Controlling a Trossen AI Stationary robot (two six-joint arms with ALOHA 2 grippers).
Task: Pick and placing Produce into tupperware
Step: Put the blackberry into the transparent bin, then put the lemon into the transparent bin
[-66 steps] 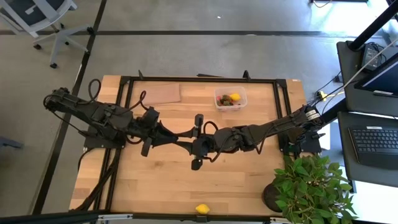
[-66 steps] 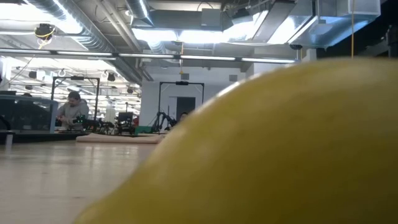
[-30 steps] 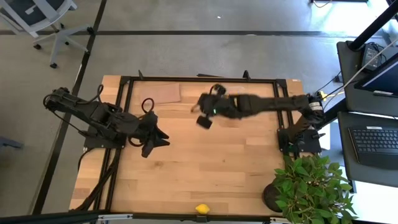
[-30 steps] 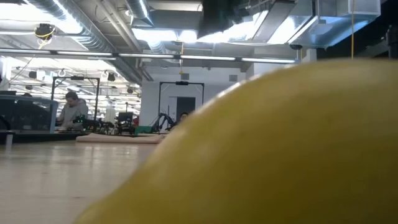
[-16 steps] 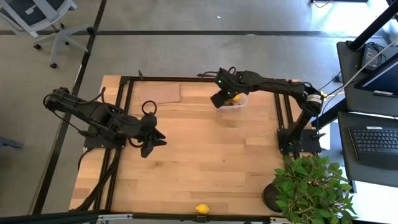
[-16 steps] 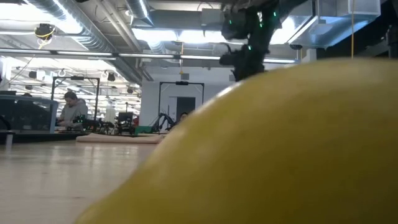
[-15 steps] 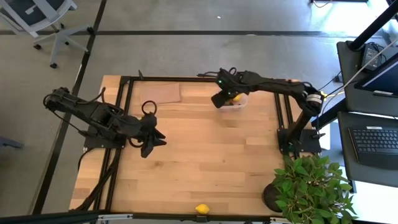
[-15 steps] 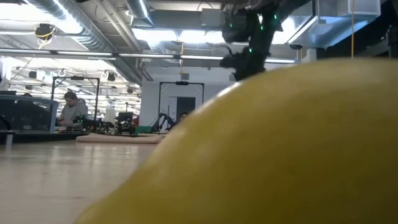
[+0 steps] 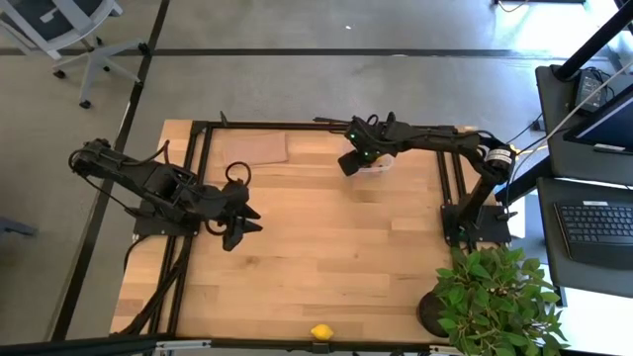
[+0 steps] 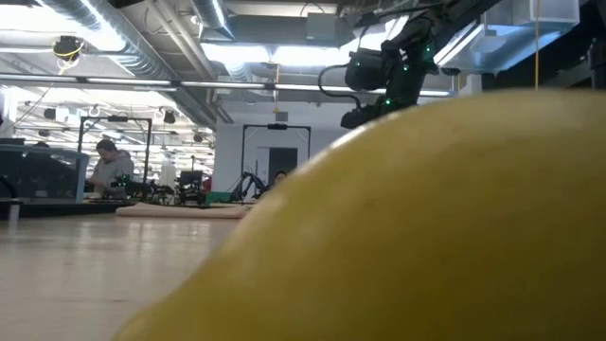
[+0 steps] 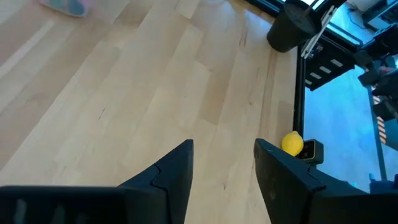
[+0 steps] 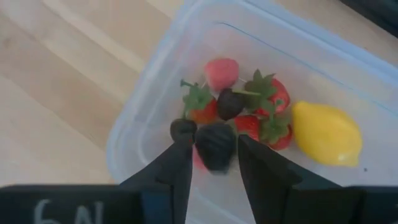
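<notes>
The clear tupperware (image 9: 382, 163) stands at the table's far side and holds red strawberries (image 12: 268, 102), a yellow lemon (image 12: 326, 134) and dark berries (image 12: 230, 102). My right gripper (image 9: 353, 164) hangs over the tub's left part, shut on a dark berry (image 12: 216, 146). My left gripper (image 9: 243, 224) is open and empty over the table's left middle. A second lemon (image 9: 321, 332) lies at the near edge; it also shows in the left wrist view (image 11: 292, 143) and fills the low view (image 10: 426, 227). My right gripper pinches the dark berry by its two sides (image 12: 200, 149) between its two fingers. The fingers (image 12: 180, 165) come from above, pointing down into the tub. The berry is lifted clear above the fruit lying in the tub.
A flat brown sheet (image 9: 255, 148) lies at the far edge, left of the tub. A green potted plant (image 9: 490, 297) stands at the near right corner; its dark pot shows in the left wrist view (image 11: 295, 25). Bare wood lies between the two grippers.
My right gripper has gone from the table's middle toward the far side and now hangs over the tub. My left arm has moved lower.
</notes>
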